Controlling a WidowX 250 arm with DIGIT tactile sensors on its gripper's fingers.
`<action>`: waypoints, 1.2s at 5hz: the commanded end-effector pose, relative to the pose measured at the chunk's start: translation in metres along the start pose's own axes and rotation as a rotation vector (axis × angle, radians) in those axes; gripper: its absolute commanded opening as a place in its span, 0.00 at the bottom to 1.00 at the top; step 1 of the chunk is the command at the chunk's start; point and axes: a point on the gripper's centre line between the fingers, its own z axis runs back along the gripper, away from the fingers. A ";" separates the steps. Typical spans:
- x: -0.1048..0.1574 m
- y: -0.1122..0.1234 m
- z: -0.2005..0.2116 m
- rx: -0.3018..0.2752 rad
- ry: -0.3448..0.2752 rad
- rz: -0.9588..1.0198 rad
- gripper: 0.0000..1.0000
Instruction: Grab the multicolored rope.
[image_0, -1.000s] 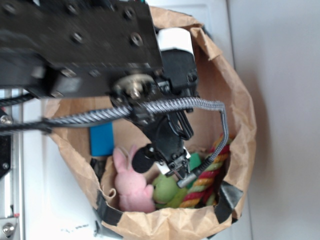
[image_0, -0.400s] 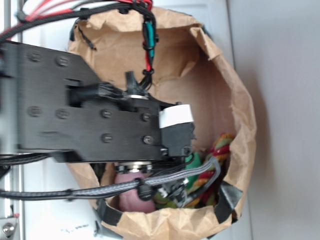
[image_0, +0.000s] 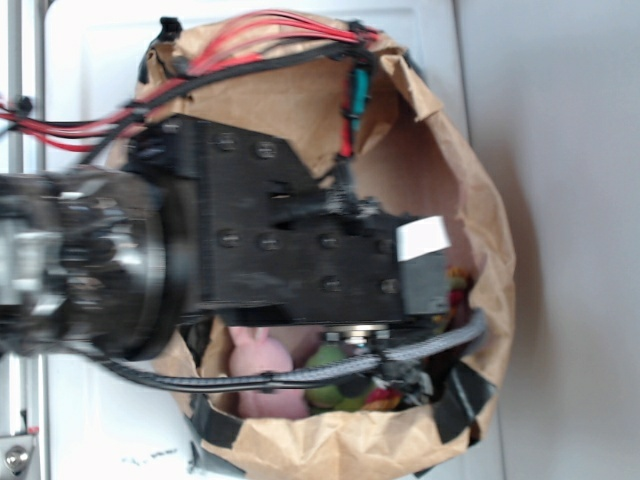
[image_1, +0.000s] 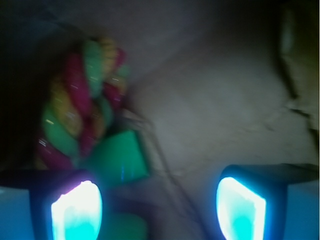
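Inside the brown paper bag (image_0: 480, 250), the black gripper (image_1: 159, 205) hangs spread apart, its fingertip (image_1: 76, 210) beside the twisted multicolored rope (image_1: 80, 117).

We see a black arm (image_0: 290, 250) studded with round screws and bearing a white label (image_0: 420, 236). Red cables (image_0: 250, 40) and a braided grey cable (image_0: 330, 372) run along it. Our fingertips (image_1: 76, 212) glow cyan.

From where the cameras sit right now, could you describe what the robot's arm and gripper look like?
The arm is matte black, built from flat plates dotted with round screw heads, with a blurred black cylindrical joint at the left. A white label sits near the wrist. Red wires and a grey braided cable run along it. In the wrist view the gripper shows two dark fingers with pads glowing cyan.
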 end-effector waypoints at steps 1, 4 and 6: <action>0.012 -0.010 0.028 -0.137 -0.042 -0.034 1.00; 0.029 -0.028 0.004 -0.189 -0.110 -0.064 1.00; 0.029 -0.040 0.004 -0.221 -0.068 -0.084 1.00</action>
